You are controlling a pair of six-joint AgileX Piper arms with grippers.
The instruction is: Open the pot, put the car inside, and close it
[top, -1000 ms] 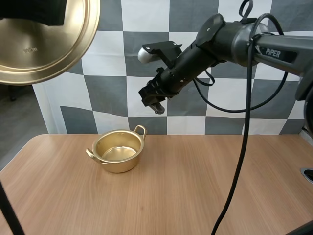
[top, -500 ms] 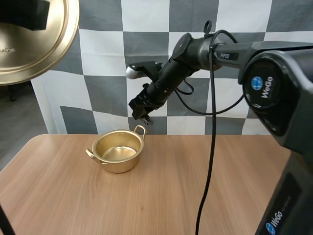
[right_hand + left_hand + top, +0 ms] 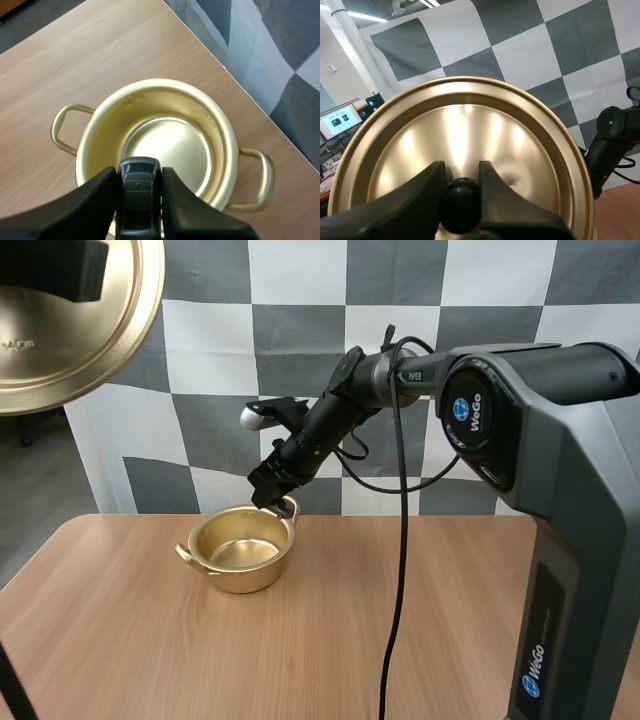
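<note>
Up in the high view, the gold lid hangs well above the surface, out past its left edge, with the black left hand on top of it. The pot stands upright and open on the surface, toward the far left corner, with one loop handle turned to the left edge and the other to the far edge. The right arm reaches in from the right and slants down to the pot. The right hand is just above the pot's far rim, beside the far handle. What it carries is too small to tell here.

In the left wrist view, the left hand's fingers are clamped on the lid's round black knob, one on each side. The lid's shiny top spreads out behind them. The right arm shows dark just past the lid's edge.

In the right wrist view, the right hand's fingers pinch a small dark car between their tips. The car is over the pot's rim, and the mouth of the pot lies just beyond it. The inside of the pot is bright gold with a round, flat bottom. A handle sticks out at either side, and the pot stands close to the surface's edge.
</note>
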